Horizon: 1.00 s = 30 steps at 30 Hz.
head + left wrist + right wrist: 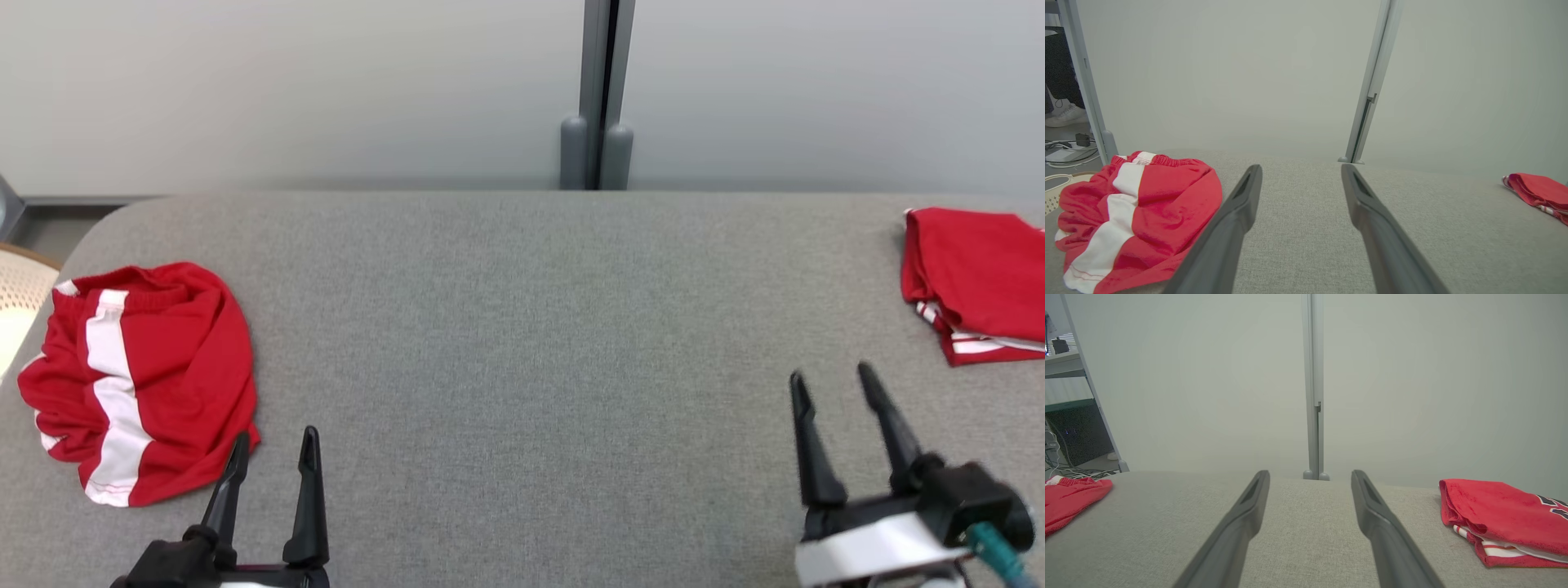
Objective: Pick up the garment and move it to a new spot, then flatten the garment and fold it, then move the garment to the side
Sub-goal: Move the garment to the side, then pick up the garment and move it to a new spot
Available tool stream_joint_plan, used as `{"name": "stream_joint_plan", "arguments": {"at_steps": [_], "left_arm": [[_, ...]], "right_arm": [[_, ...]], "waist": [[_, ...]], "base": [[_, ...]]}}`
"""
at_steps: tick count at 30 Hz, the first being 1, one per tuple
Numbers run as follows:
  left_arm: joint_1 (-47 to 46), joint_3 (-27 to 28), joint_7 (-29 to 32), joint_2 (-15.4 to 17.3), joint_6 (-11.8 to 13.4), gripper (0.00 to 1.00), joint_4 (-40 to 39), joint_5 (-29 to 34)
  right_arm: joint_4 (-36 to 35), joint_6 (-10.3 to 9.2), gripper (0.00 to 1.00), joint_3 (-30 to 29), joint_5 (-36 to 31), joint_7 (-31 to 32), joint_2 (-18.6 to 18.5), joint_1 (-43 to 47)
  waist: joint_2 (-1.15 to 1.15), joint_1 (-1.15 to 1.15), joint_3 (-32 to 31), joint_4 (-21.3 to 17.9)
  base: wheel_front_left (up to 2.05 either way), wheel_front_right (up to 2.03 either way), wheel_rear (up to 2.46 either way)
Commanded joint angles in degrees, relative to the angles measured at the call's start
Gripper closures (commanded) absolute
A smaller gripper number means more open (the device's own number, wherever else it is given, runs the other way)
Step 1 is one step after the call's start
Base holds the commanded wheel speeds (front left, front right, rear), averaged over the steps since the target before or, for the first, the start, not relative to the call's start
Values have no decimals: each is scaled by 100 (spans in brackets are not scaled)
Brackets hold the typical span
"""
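Honestly, looks like the very first grab, with no lift yet. Spot the crumpled red garment (139,380) with the white stripes bunched at the left end of the grey table (522,327), close to that edge. Go with the left gripper (275,434): hanging with fingers spread apart and empty, just beside the heap's near right hem. Swing it left over the pile, come down on a raised fold near the elastic waistband rather than a flat bit, and pinch several layers so as not to drag the cloth off the edge. Leave the right gripper (830,372) alone for now, also spread wide and holding nothing, near the folded red garment (976,282) at the far right. Lift straight up, then carry toward the table's middle for flattening.
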Motion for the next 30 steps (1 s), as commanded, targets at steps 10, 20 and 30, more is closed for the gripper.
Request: {"name": "stream_joint_plan", "arguments": {"at_steps": [10,20,30], "left_arm": [[369,49,3,13,-217,0,238,327],[471,19,4,15,-189,0,432,390],[494,43,3,15,-137,0,507,446]], "right_arm": [[-34,-11,0,19,-143,-32,113,732],[23,-11,0,88,-124,-33,151,828],[42,-11,0,204,-51,-33,152,886]], "waist": [[0,0,-539,-209],[0,0,-671,-308],[0,0,-701,-354]], "base": [[0,0,0],[0,0,0],[0,0,0]]}}
